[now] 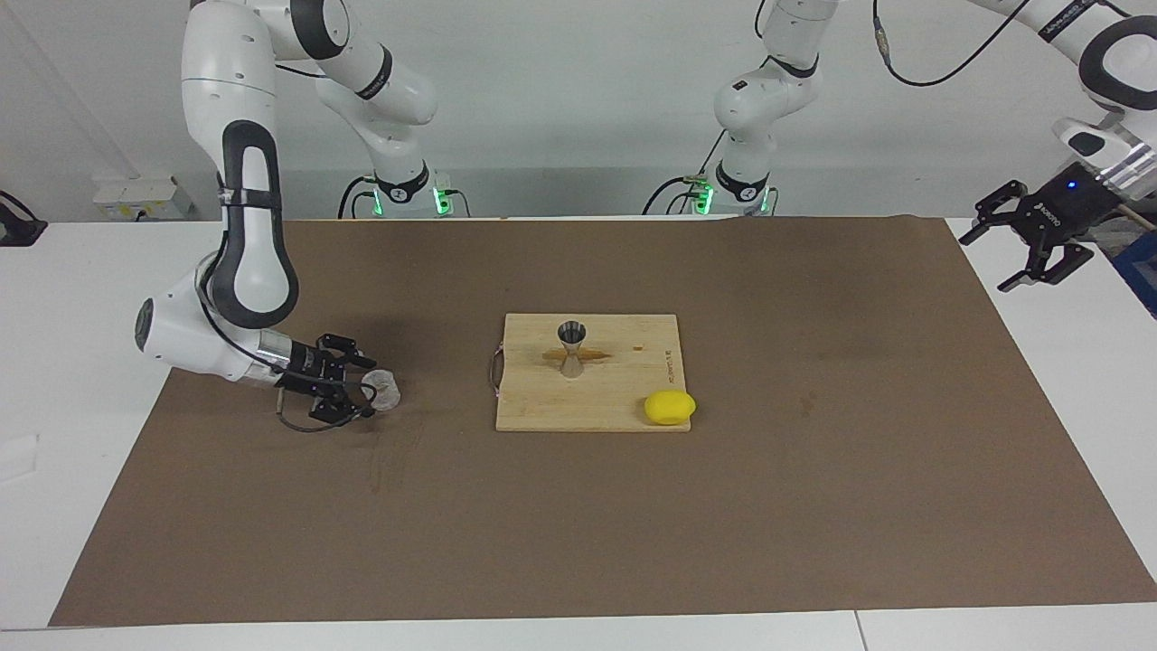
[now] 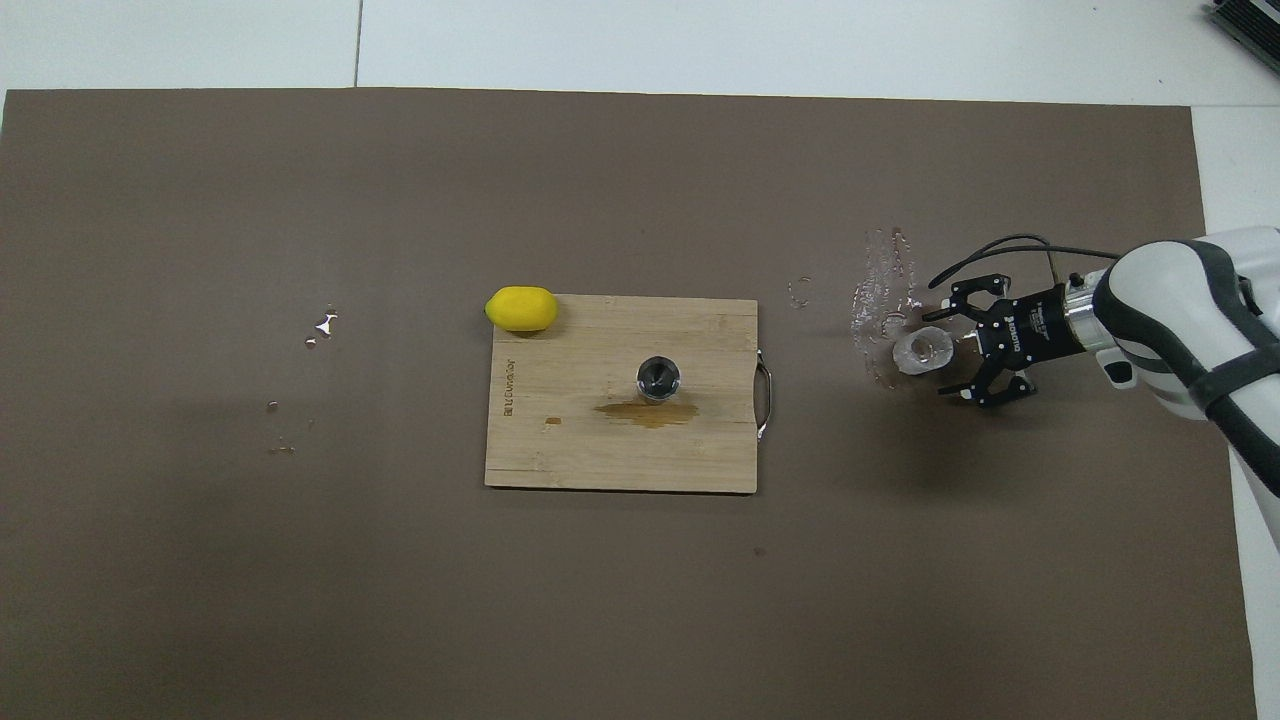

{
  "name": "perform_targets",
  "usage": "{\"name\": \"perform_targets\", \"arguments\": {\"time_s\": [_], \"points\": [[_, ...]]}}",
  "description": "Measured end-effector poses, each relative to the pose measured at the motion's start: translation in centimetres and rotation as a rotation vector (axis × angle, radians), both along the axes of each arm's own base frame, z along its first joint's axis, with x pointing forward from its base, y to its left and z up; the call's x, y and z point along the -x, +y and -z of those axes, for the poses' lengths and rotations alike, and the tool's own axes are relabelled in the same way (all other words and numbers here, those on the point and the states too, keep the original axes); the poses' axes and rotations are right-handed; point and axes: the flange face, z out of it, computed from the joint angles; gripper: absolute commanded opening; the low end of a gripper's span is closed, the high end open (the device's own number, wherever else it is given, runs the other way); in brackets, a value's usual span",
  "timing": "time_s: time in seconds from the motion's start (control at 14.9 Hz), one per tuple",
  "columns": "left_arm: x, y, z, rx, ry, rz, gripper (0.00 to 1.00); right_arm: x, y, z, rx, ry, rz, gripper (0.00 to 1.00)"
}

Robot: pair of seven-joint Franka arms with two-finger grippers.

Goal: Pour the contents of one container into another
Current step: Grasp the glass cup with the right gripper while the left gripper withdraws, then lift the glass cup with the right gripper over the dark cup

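Note:
The clear glass tumbler point(image 1: 385, 391) stands on the brown mat toward the right arm's end of the table; it also shows in the overhead view point(image 2: 922, 350). My right gripper point(image 1: 365, 389) is low over the mat, open, with its fingers on either side of the tumbler point(image 2: 942, 355). The steel jigger point(image 1: 571, 347) stands upright on the wooden cutting board point(image 1: 542, 411), also seen from overhead point(image 2: 658, 379). My left gripper point(image 1: 1030, 250) is moving, open and empty in the air off the left arm's end of the table.
A yellow lemon point(image 1: 670, 407) lies at a corner of the board point(image 2: 560, 455). A brownish wet stain point(image 2: 648, 412) marks the board beside the jigger. Spilled drops point(image 2: 885, 290) glisten on the mat beside the tumbler and toward the left arm's end point(image 2: 322, 325).

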Motion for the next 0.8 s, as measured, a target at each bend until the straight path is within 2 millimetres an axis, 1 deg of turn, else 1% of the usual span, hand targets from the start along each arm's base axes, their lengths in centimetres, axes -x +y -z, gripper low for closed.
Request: {"name": "perform_targets", "arguments": {"time_s": [0.07,0.13,0.27,0.34,0.4,0.47,0.54,0.6,0.67,0.8], "points": [[-0.2,-2.6,-1.6,-0.037,0.012,-0.044,1.0,0.0,0.0,0.0,-0.005,-0.005,0.003,0.82],[-0.2,-5.3,-3.0,-0.058,0.028,-0.107,1.0,0.0,0.1,-0.1,-0.017,-0.015,0.009,0.7],[0.2,-9.1,-4.2,-0.066,0.067,-0.217,1.0,0.1,0.2,-0.1,-0.038,-0.031,0.018,0.37],[0.2,-10.7,-4.3,-0.065,0.088,-0.261,1.0,0.1,0.3,0.0,-0.047,-0.033,0.025,0.17],[0.1,-12.2,-4.2,-0.063,0.113,-0.308,1.0,0.1,0.3,0.0,-0.05,-0.033,0.028,0.04],[0.1,-13.7,-4.1,-0.06,0.145,-0.362,1.0,0.1,0.3,-0.1,-0.051,-0.033,0.029,0.0],[0.2,-15.1,-3.9,-0.059,0.181,-0.428,1.0,0.1,0.3,-0.1,-0.051,-0.033,0.03,0.0],[0.4,-16.0,-3.8,-0.064,0.22,-0.502,1.0,0.1,0.2,-0.1,-0.051,-0.034,0.03,0.0],[0.5,-16.3,-3.6,-0.078,0.251,-0.57,1.0,0.1,0.2,-0.2,-0.05,-0.035,0.031,0.0],[0.8,-15.7,-3.5,-0.126,0.27,-0.667,1.0,0.0,0.3,-0.8,-0.048,-0.042,0.033,0.0]]}}
